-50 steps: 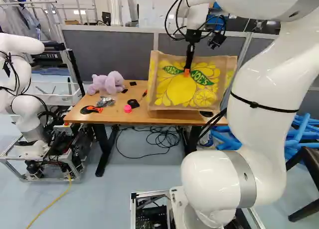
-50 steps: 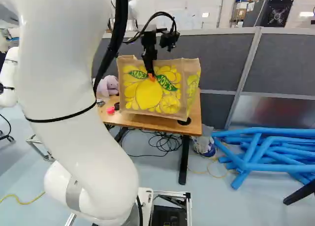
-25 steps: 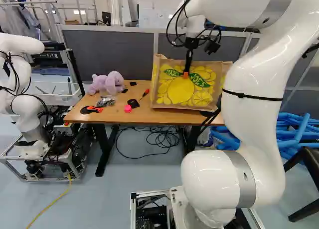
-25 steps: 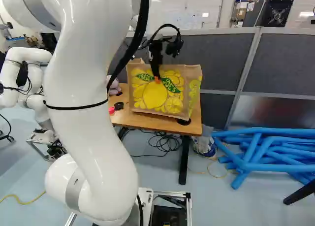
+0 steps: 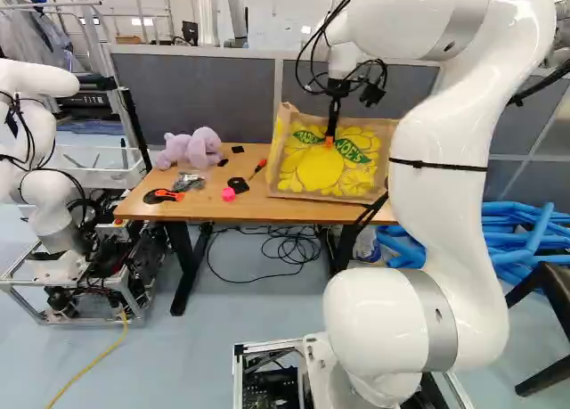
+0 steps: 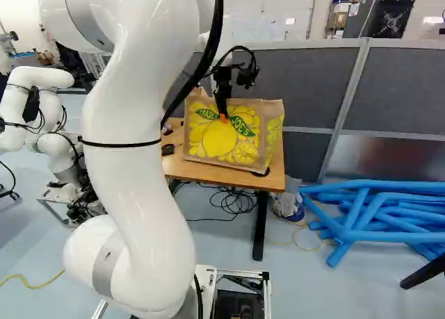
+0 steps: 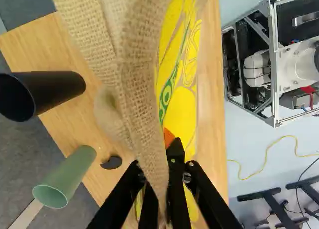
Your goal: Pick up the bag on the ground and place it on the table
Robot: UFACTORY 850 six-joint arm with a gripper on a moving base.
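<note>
Pinching the bag (image 5: 322, 172) near its top, the gripper (image 7: 155, 161) has it over the table (image 5: 183, 211), right of middle in the left base view; it looks light and bendy, so its rim seems best to grab

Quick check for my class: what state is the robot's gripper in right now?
Gripper: closed, holding the bag by its burlap wall, one finger against the printed face.

"Bright room?"
"Yes, evenly lit, apparently from above; the glossy white robot arm (image 6: 128, 187) catches pale glints."
"Shadows?"
"Soft ones, under the brown wooden surface (image 5: 147, 204). The white back wall (image 6: 257, 13) looks nearly washed out."
</note>
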